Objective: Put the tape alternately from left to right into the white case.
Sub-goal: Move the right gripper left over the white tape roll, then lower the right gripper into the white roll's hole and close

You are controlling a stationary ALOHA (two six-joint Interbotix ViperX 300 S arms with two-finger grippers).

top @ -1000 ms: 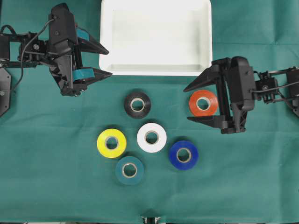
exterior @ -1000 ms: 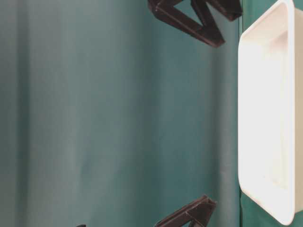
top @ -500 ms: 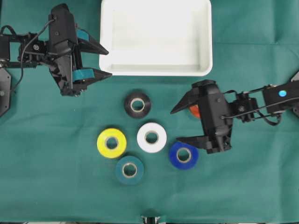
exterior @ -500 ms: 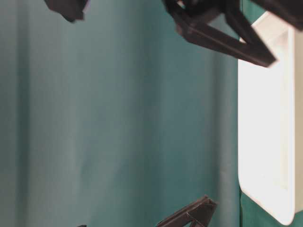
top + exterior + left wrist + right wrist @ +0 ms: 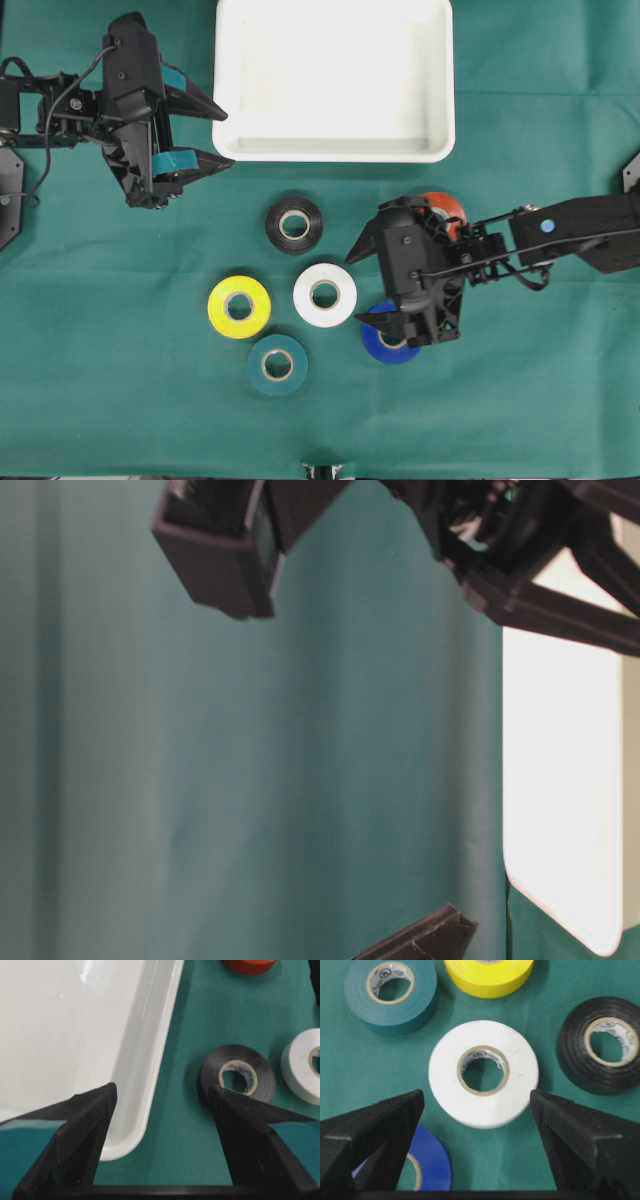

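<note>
Right claw (image 5: pixel 372 285) spread wide, grasping nothing, hung low over the rolls with the white roll (image 5: pixel 325 294) just ahead of its tips; in the right wrist view, white roll (image 5: pixel 483 1073) centred in the gap between both fingers, bare cloth showing either side of it. Left claw (image 5: pixel 219 136) also parted and empty, parked beside the lower left corner of the white case (image 5: pixel 445 100), one finger near the rim, the other over bare green table (image 5: pixel 120 330).

Six rolls of tape counted, all flat on the table, none in the case: black (image 5: pixel 294 224), white, yellow (image 5: pixel 239 306), teal (image 5: pixel 277 365), blue (image 5: pixel 381 345) partly under the right claw, orange-red (image 5: pixel 445 206) mostly hidden behind that arm. One case, lying along the far edge, nothing inside. Open cloth between case rim and black roll; wide free room left of yellow and along the near edge. Rolls set close but apart, narrow gaps between white and its neighbours.
</note>
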